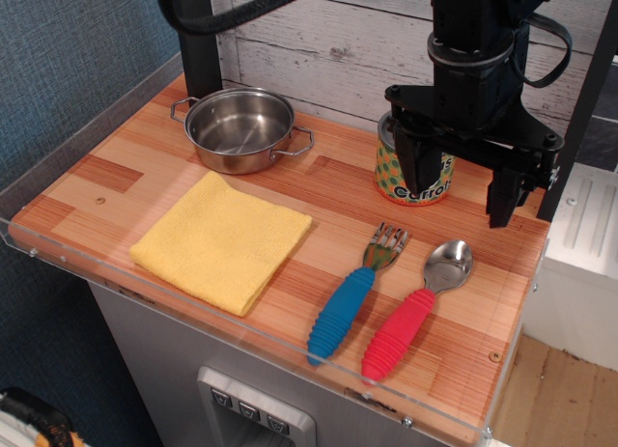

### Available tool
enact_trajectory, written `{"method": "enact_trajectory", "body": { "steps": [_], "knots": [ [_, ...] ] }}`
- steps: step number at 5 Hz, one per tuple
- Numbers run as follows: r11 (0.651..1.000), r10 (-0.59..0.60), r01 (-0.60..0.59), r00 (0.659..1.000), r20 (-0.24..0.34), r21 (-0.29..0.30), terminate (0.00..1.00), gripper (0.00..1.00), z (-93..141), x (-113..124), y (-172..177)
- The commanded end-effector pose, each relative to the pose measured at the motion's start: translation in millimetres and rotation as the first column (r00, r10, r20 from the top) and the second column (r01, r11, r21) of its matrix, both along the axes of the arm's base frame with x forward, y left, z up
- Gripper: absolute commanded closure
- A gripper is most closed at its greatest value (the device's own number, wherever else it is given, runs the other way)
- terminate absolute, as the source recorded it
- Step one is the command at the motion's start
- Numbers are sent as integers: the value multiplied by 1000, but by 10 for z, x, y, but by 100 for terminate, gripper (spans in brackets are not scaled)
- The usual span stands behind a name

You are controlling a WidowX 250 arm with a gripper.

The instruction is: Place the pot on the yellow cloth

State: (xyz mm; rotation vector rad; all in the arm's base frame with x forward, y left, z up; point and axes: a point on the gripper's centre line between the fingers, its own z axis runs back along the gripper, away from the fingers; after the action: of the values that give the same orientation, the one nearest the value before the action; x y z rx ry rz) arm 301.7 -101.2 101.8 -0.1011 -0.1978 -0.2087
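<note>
1. Pot (239, 128): steel, empty, upright at the back left of the table (463, 321), wire loop handles out to either side. Not on the cloth.
2. Yellow cloth (222, 239): flat, folded square, just in front of the pot, with a narrow strip of bare wood between them.
3. My gripper (462, 181): hanging over the back right, well apart from the pot, fingers spread, nothing between them.
4. Tin can (417, 177): upright directly behind my gripper, partly hidden by it.
5. Blue-handled fork (355, 297) and red-handled spoon (417, 310): side by side at front right, heads pointing back.
</note>
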Motion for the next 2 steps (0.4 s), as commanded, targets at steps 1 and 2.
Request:
{"method": "enact_trajectory", "body": {
  "steps": [1, 2],
  "knots": [
    [1000, 0, 0, 1000, 0, 0, 0, 0, 0, 0, 0],
    [993, -90, 92, 995, -29, 78, 0, 0, -18, -7, 194]
  ]
}}
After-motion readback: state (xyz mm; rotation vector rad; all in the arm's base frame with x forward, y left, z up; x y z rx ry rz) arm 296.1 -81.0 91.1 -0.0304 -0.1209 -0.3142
